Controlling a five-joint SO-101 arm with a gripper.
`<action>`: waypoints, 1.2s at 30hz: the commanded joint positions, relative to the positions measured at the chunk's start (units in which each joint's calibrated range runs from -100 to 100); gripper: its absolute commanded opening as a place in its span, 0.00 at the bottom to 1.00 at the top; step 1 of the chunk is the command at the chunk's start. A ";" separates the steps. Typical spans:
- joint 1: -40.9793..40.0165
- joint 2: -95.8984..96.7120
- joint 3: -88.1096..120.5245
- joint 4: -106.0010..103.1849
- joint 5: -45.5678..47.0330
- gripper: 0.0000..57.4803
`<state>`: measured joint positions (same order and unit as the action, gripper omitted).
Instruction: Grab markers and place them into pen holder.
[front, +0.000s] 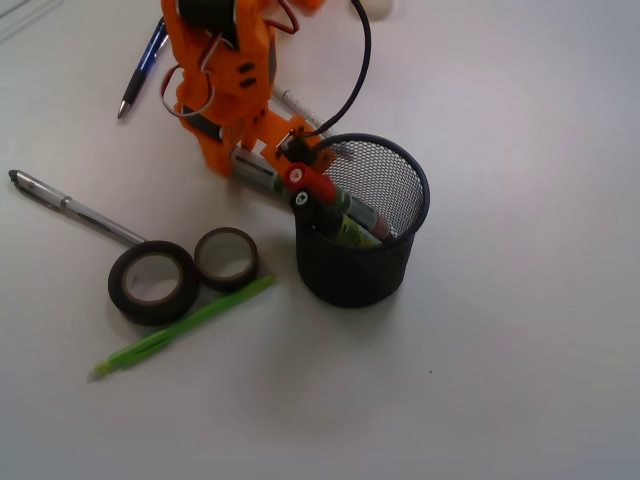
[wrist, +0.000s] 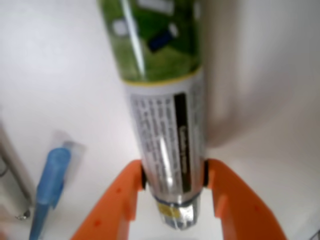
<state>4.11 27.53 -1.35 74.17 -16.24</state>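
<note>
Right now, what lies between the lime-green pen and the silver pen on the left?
In the front view, two dark tape rolls sit side by side between the lime-green pen and the silver pen.

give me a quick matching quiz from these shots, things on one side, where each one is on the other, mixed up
Things:
1. red-capped marker
2. labelled marker
3. lime-green pen
4. tape rolls

Places:
a. lying flat on the table in front of the tape rolls
b. side by side on the table, left of the pen holder
c. clamped between the orange fingers of the gripper
d. leaning inside the pen holder

Pairs: 1-d, 2-c, 3-a, 4-b
</note>
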 joint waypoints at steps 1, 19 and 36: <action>0.12 1.33 -1.64 -0.24 -0.78 0.04; 11.11 -1.98 -2.18 5.71 -1.22 0.01; 14.40 -38.87 -2.28 18.74 -9.43 0.01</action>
<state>20.16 -2.87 -2.52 92.14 -22.54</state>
